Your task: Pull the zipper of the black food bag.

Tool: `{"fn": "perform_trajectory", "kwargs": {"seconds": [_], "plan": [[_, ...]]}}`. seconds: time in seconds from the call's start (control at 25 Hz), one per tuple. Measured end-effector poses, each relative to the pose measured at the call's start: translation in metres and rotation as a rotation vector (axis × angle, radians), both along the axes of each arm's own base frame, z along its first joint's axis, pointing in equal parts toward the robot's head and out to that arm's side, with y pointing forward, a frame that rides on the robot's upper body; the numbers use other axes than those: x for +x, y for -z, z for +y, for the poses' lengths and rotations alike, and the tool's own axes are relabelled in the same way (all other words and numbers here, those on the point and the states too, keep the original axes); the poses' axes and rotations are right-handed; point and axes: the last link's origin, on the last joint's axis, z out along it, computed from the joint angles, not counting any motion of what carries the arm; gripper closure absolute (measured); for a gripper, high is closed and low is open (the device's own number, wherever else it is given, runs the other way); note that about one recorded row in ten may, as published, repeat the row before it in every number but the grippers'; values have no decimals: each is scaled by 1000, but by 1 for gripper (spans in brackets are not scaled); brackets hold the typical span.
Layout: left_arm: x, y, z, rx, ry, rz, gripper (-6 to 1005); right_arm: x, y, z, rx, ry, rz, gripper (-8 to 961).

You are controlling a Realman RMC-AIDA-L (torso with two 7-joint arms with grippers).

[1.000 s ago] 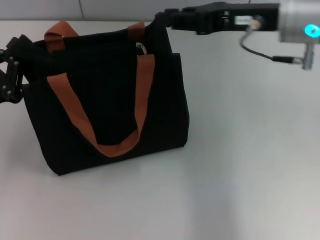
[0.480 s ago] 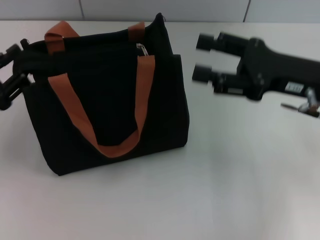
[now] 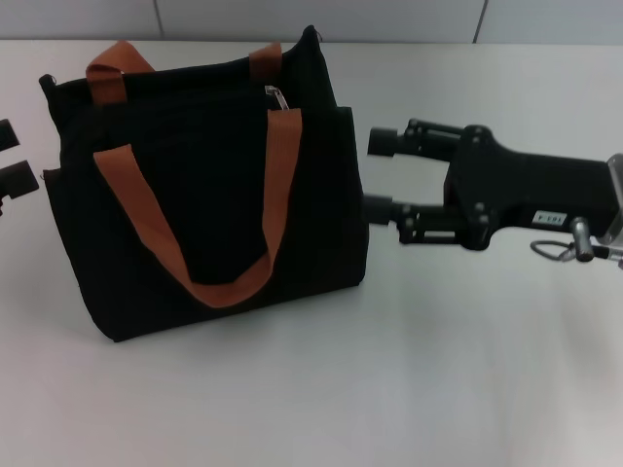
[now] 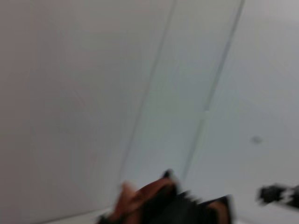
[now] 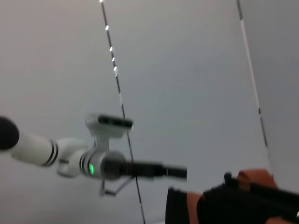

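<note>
Black food bag (image 3: 209, 185) is stood upright on the white surface (image 3: 438, 370), left of centre in the head view. Zipper (image 3: 276, 94) pull is seen at roughly 1 o'clock on the bag top, near the far right corner, just above the front orange-brown strap (image 3: 146, 219). Zip line looks closed as far as can be judged, so the pull itself is probably done; what seems left is clearing both arms away, though the dark fabric hides the zip line. Right tool (image 3: 382, 175) is held at 3 o'clock of the bag, just beside its side wall, fingers spread apart and nothing gripped. Left tool (image 3: 10, 161) is only partly shown at 9 o'clock at the frame edge, near the bag, apart from it; two finger ends look separated with nothing between them, so it is read as released. Left wrist view gives only wall plus a blurred bit of bag (image 4: 187, 210) and strap (image 4: 140, 198), and the tip of the right tool at the right edge; no zipper is shown there. Right wrist view shows the bag edge (image 5: 233, 203) and, farther off, the other arm (image 5: 93, 163), which the head view barely catches.
</note>
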Motion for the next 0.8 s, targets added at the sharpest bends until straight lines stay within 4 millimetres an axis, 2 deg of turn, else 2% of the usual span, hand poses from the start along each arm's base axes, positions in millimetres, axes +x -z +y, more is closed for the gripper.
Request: {"fn": "perform_trajectory", "kwargs": {"seconds": [0.12, 0.2, 0.28, 0.32, 0.36, 0.44, 0.56, 0.6, 0.68, 0.8], "plan": [[12, 12, -1, -12, 62, -49, 222, 2, 6, -1, -5, -15, -33, 172], [20, 27, 0, -17, 110, -64, 186, 3, 10, -3, -1, -26, -46, 172], [35, 58, -2, -57, 214, -53, 186, 5, 15, -6, -4, -37, -60, 172], [35, 58, -2, -57, 214, -53, 186, 5, 15, -6, -4, -37, -60, 172], [42, 75, -6, -97, 273, -39, 186, 7, 18, -8, -8, -41, -67, 172], [43, 80, -7, -108, 289, -36, 186, 8, 20, -9, -7, -43, -67, 172], [52, 113, -18, -187, 367, -24, 186, 10, 25, -14, -12, -66, -71, 172], [52, 113, -18, -187, 367, -24, 186, 11, 28, -17, -21, -76, -76, 172], [49, 135, -20, -209, 344, 17, 186, 15, 41, -29, -52, -107, -95, 172], [43, 145, -18, -217, 310, 58, 186, 18, 47, -34, -62, -111, -101, 172]]}}
